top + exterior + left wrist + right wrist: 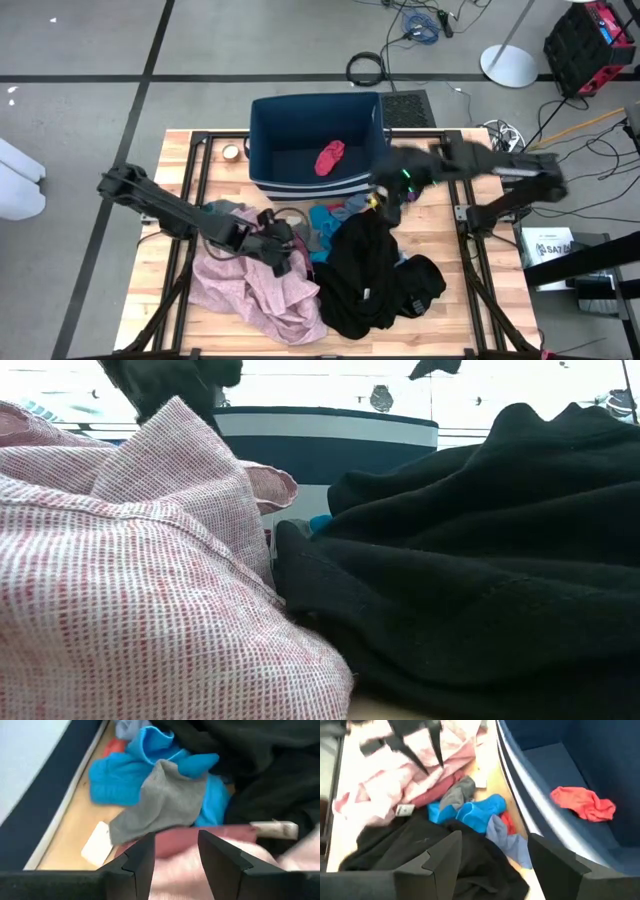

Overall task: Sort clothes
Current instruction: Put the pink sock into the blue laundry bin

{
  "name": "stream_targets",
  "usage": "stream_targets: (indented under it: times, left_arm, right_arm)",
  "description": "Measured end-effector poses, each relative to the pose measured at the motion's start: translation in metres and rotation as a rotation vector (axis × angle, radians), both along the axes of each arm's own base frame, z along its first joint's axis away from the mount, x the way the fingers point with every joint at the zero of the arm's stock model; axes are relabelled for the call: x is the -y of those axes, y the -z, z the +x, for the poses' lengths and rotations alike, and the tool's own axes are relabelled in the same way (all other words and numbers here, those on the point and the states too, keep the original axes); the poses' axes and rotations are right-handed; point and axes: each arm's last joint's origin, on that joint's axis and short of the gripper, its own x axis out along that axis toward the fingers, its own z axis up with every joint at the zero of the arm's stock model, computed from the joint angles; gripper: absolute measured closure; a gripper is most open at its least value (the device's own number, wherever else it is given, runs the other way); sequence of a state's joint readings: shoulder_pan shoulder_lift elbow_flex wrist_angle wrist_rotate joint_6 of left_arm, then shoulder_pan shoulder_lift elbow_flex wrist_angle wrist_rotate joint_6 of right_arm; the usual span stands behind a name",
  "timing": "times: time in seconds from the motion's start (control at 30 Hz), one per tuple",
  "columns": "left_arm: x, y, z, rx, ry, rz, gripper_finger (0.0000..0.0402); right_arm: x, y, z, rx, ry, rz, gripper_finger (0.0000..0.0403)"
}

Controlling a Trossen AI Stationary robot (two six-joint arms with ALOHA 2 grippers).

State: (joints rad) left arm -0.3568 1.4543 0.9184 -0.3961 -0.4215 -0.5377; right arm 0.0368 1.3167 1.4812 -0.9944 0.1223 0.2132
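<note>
A dark blue fabric bin (265, 125) stands at the far middle of the wooden counter (450, 310), and a single red garment (329, 157) lies crumpled on its floor, its long axis tilted from near-left to far-right in the high view. The rest of the clothes sit heaped on the counter in front of the bin. A large pale pink checked garment (262, 290) spreads over the near left, and a big black garment (365, 270) runs from the bin's front edge toward the near side, its length roughly front to back. Between them, close to the bin's striped base, lie a bright blue piece (120, 780), a grey piece (162, 802) draped over it, and a grey-blue piece (512, 842) beside a scrap of red.

The left claw (283, 258) hovers low over the pink garment's upper edge, fingers (142, 860) parted with only cloth showing between them, gripping nothing. The right claw (492, 855) hangs above the far end of the black garment, just in front of the bin, its fingers partly open and empty.
</note>
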Motion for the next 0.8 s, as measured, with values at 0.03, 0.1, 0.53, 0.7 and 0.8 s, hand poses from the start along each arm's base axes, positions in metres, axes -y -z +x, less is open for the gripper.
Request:
stream_targets:
  times: [0.03, 0.1, 0.53, 0.7, 0.8]
  left_arm:
    - [-0.001, 0.005, 0.006, 0.005, 0.013, 0.017, 0.0242]
    - [-0.003, 0.012, 0.017, 0.022, 0.050, 0.055, 0.0242]
    - [-0.039, 0.052, 0.054, -0.018, 0.085, 0.144, 0.0242]
    - [-0.052, 0.074, 0.067, -0.026, 0.131, 0.024, 0.0260]
    - [-0.051, 0.079, 0.071, -0.011, 0.156, -0.010, 0.0328]
  right_arm:
    - [-0.008, 0.010, -0.008, 0.034, 0.019, 0.013, 0.0187]
    - [-0.020, 0.030, -0.024, 0.096, 0.039, 0.064, 0.0188]
    - [-0.045, 0.105, -0.077, 0.195, 0.111, 0.298, 0.0188]
    - [-0.047, 0.104, -0.077, 0.204, 0.079, 0.277, 0.0188]
    - [-0.047, 0.104, -0.077, 0.202, 0.072, 0.269, 0.0188]
